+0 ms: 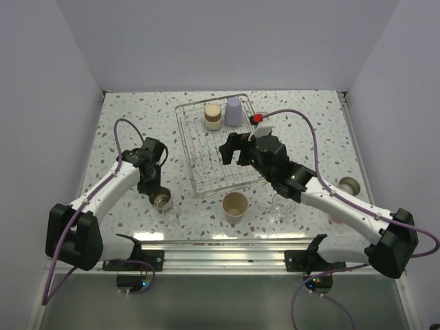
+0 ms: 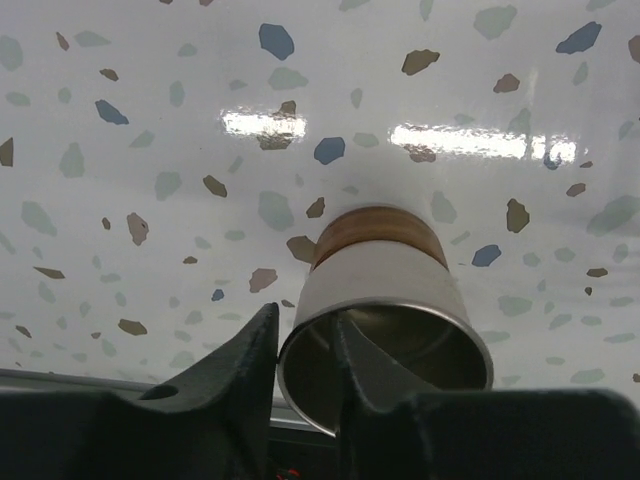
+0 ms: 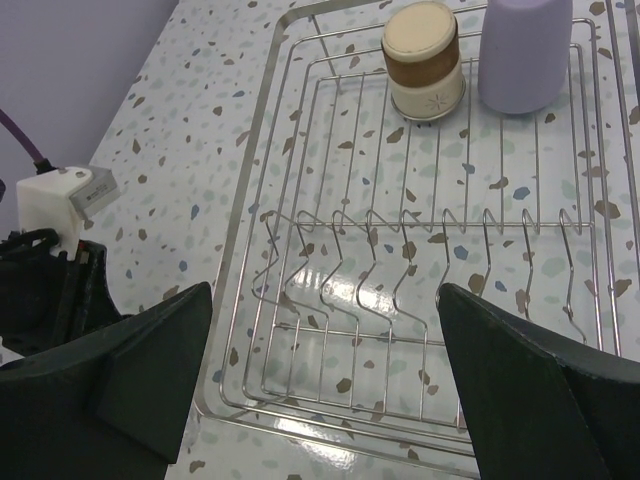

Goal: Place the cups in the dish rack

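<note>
Left tool (image 2: pixel 305 325) is closing on the rim of the steel cup (image 2: pixel 385 285); right tool (image 3: pixel 320 300) hangs spread over the dish rack (image 3: pixel 248 200).

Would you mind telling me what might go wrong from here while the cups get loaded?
The left end effector is closing on only the rim wall of the steel cup, one finger inside, so it may swing or slip when lifted.
A clear glass stands close beside that cup and could be knocked.
The right end effector hangs open over the dish rack, perhaps in the way of the left arm's delivery.
</note>
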You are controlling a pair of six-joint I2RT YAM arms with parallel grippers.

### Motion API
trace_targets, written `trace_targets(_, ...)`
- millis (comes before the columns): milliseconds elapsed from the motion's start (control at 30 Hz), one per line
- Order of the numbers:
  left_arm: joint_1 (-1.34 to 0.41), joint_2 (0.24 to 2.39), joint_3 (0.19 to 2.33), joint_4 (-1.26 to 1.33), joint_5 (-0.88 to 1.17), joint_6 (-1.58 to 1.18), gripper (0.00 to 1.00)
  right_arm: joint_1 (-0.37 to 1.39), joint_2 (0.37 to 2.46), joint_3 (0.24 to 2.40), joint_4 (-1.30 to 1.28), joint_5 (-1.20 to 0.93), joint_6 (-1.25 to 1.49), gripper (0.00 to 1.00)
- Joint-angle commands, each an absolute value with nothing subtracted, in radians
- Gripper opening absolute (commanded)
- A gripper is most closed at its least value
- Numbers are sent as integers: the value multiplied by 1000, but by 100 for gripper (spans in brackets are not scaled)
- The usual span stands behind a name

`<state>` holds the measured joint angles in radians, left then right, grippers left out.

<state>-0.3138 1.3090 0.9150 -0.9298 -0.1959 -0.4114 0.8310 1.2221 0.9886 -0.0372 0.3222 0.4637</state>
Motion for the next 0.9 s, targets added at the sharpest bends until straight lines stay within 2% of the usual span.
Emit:
trace_targets(0,-325,1327,928,-904,-195,-416,27,831,1216,986,-6,325,460,98)
trace_targets(133,-327,1331,928,-899,-190,-411,17,831,1212,982,-9,336,454,98)
trace_targets(233,-328,1322,930,-893,-189,-408,1,831,1209,979,-6,339,451,98)
trace_targets(533,-330,1266,1001,-815,-111,-390,0,831,1220,1005,-14,328,460,98)
trace_targets(733,-328,1129,1080,-605,21,-388,0,831,1195,1035,-38,298,502,98)
trace_targets(867,-327,1072,1112,-415,129,-417,0,830,1172,1006,26,278,638,98)
